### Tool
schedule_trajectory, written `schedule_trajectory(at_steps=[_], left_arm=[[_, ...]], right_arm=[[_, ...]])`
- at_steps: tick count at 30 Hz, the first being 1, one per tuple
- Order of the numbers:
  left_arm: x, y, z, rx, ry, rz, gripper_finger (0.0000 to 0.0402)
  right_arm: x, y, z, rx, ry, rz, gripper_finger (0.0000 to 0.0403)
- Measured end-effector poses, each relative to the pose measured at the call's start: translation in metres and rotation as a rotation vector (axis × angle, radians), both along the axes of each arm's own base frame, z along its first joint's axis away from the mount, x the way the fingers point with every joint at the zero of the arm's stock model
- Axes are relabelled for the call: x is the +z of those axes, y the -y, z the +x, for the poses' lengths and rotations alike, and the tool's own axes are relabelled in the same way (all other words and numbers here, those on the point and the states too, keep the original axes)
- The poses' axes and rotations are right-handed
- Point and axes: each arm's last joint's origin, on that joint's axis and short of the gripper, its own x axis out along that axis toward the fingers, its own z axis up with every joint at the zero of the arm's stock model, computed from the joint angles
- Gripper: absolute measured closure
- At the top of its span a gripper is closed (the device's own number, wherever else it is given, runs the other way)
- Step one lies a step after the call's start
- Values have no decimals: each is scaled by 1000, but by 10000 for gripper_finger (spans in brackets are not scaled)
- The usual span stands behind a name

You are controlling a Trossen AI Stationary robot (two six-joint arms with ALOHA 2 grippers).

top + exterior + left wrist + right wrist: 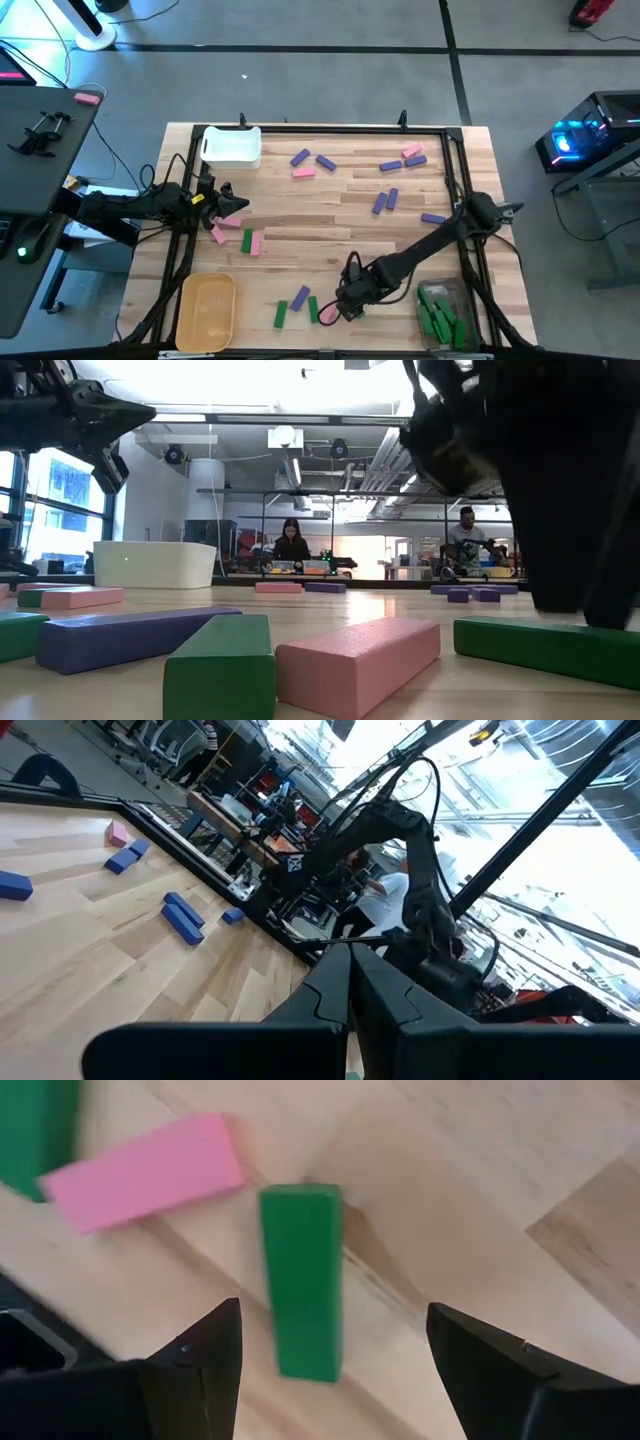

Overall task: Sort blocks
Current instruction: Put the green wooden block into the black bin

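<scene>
Our right gripper [330,1370] hangs partly open and empty over a green block [302,1280] near the table's front edge — we should centre the bar between the fingers and drop straight down. A pink block [145,1170] lies just beside it, the likeliest snag; the left gripper [222,200], shut on nothing, waits near the white bin [232,146].

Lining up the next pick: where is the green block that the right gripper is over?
High view: near the table's front edge, right of centre, the green block lies under the open right gripper, beside a pink block.
</scene>
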Motion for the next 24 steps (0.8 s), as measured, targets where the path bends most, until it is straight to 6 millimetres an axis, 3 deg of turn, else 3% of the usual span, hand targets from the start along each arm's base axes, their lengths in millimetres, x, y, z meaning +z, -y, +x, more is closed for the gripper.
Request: schedule_trajectory(at_steps=[6,14,24], left_arm=[[0,0,0,0,-4,0,401],[-1,0,0,14,-7,-1,401],[-2,0,0,17,-20,-1,401]], right_arm=[[-10,-1,2,13,-13,-26,151],[-10,11,-20,-28,-238,-182,151],[-10,15,-26,-7,-296,-228,151]])
